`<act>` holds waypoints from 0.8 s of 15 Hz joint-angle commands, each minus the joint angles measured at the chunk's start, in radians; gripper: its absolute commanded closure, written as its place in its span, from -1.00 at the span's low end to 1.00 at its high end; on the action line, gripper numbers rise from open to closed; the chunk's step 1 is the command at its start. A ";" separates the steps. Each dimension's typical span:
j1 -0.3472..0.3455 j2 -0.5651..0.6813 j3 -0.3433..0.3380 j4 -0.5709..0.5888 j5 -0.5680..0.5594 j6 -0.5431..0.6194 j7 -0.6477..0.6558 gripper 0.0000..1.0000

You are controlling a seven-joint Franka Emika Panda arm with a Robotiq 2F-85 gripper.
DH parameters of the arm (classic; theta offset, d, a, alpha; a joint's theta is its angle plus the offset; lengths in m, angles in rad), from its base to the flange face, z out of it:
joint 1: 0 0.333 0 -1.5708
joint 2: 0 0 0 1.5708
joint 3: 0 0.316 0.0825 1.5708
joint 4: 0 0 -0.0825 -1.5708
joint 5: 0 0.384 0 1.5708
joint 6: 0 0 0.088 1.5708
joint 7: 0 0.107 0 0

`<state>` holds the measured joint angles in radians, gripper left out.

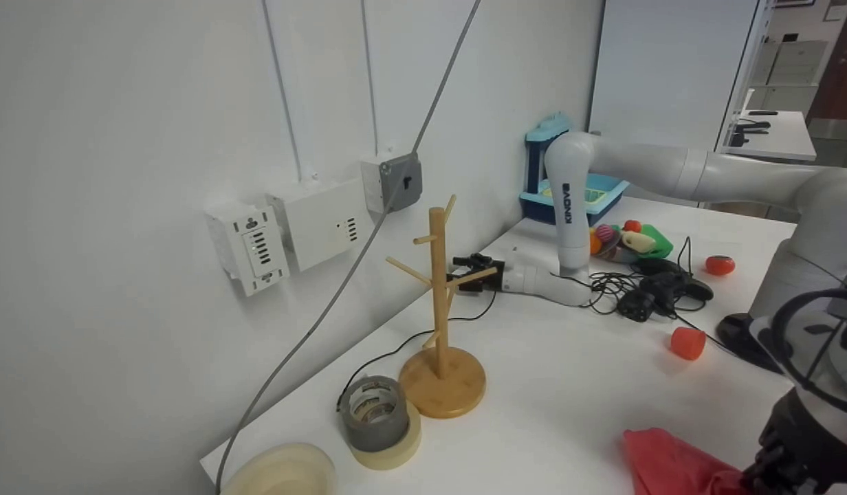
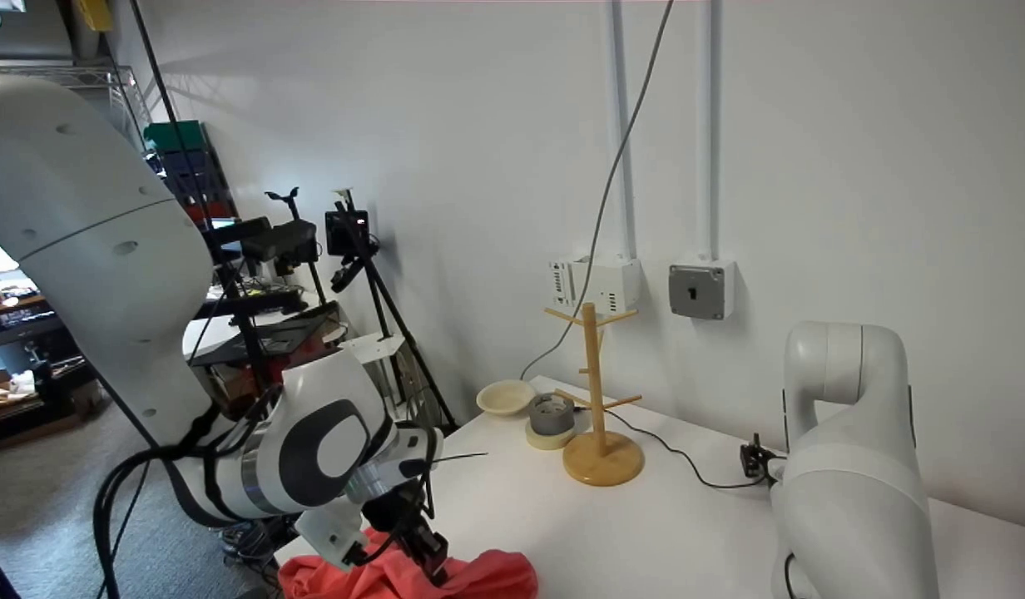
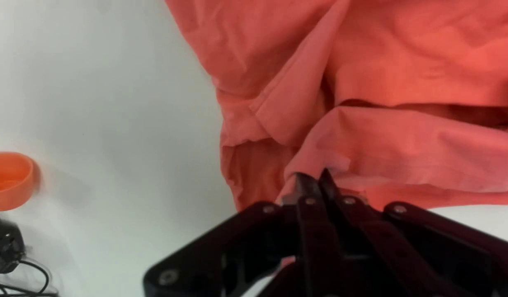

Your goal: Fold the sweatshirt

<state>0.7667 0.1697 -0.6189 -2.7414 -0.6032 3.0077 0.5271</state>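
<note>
The coral-red sweatshirt (image 3: 402,148) lies bunched and creased on the white table in the wrist view, with overlapping folds. In an exterior view only its corner shows at the bottom right (image 1: 671,464); in an exterior view it shows as a heap at the table's near edge (image 2: 496,576). My gripper (image 3: 318,179) is over the sweatshirt's lower edge, fingers together, with a fold of fabric at the tips. It points down at the cloth in both exterior views (image 1: 764,474) (image 2: 433,566). The exact pinch is dark and partly hidden by the fingers.
A wooden stand (image 2: 602,462), tape rolls (image 1: 375,416) and a cream bowl (image 1: 286,474) stand along the wall side. An orange cup (image 1: 687,343), black controllers with cables (image 1: 661,292) and a second grey arm (image 2: 854,474) are also on the table.
</note>
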 commanded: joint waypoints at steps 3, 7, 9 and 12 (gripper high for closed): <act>-0.023 -0.030 -0.020 -0.004 -0.123 -0.044 0.123 0.98; -0.098 -0.004 0.064 -0.001 -0.074 -0.043 0.122 0.98; -0.144 0.011 0.107 -0.001 -0.068 -0.035 0.133 0.98; -0.188 0.023 0.135 -0.003 -0.102 -0.051 0.188 0.98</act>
<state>0.6343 0.1863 -0.5223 -2.7442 -0.6792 2.9824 0.6609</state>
